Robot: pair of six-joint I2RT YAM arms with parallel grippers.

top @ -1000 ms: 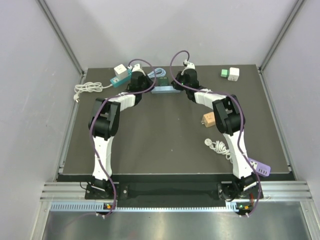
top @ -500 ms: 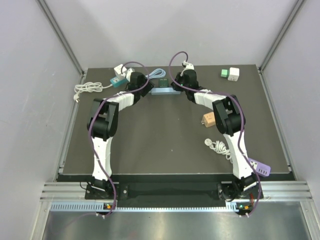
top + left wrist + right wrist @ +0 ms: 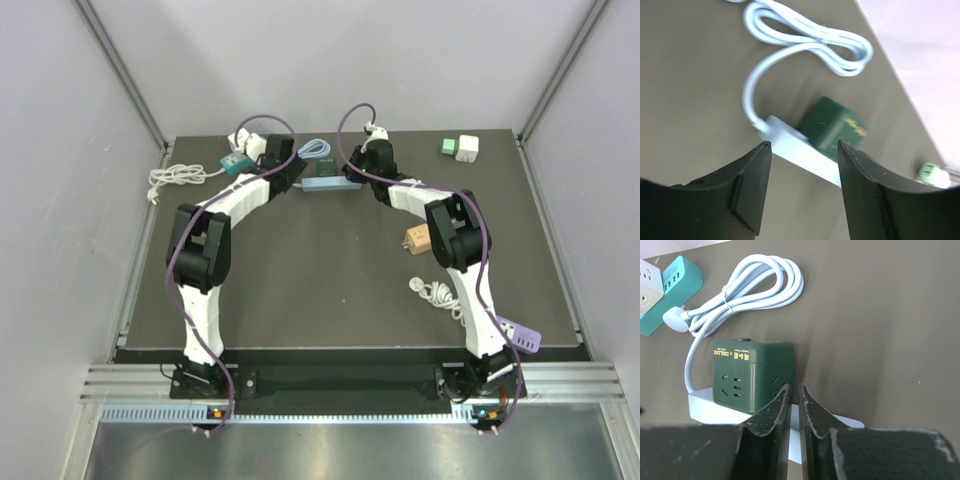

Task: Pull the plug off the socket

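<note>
A dark green cube plug sits plugged into a pale blue power strip at the back of the table. In the left wrist view the plug and strip lie just past my left gripper, which is open and empty, close to the strip's cable end. My left gripper is left of the plug. My right gripper is shut, its fingertips against the plug's right side over the strip. It shows in the top view right of the plug.
The strip's pale coiled cable lies behind the plug. A teal strip with a white adapter and a white cable lie at back left. Green and white adapters, an orange adapter, a white cable and a purple strip lie on the right.
My left gripper has opened, turned and risen a little, staying near the strip's left end. The right arm, plug and strip have not moved.
</note>
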